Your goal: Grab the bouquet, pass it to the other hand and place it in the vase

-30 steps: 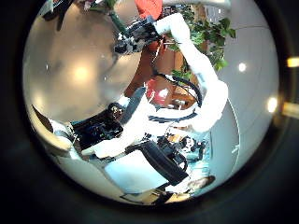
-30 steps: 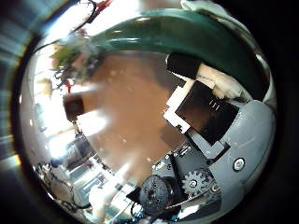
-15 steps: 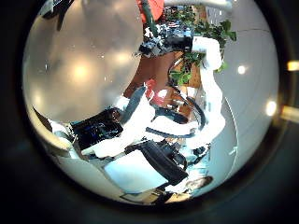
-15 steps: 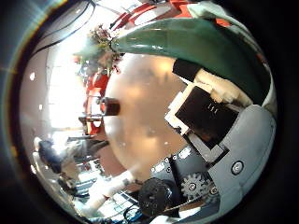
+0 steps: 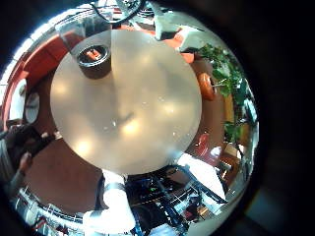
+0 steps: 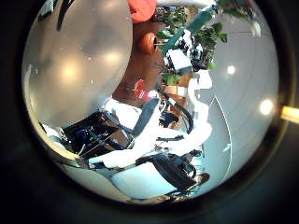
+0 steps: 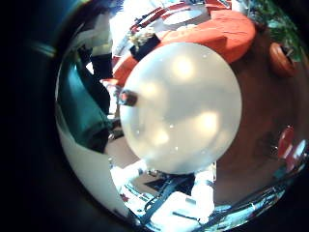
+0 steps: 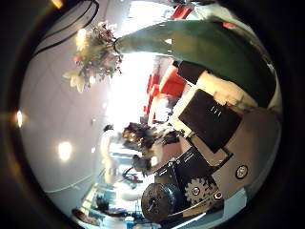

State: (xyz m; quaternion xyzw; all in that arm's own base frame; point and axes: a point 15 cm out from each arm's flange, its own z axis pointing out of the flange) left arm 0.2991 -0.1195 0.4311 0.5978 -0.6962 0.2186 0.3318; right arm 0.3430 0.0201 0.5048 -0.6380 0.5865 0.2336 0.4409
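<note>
Round table (image 5: 128, 108) with a bare, glossy top in a bright room, cushioned seats (image 7: 203, 34) curving round its far edge. Near that edge, well apart from everything else, a tall clear glass vase with a dark base (image 5: 94, 56), upright and empty as far as can be told.

Lifted now: bouquet (image 8: 181, 38) clear of the table, wrapped stem lying close along the right palm, flowers pointing out toward the ceiling lights. Half a second back, tabletop filling the space behind the wrap; now only room and ceiling there, so raised and tilted since then. Right hand (image 6: 177, 61) closed round the wrapped stem, seen from the left palm as high above the table. Left hand: finger state cannot be told.

Judged: pickup done, handover next. Needs the stem brought across to the left hand before any move toward the vase.
</note>
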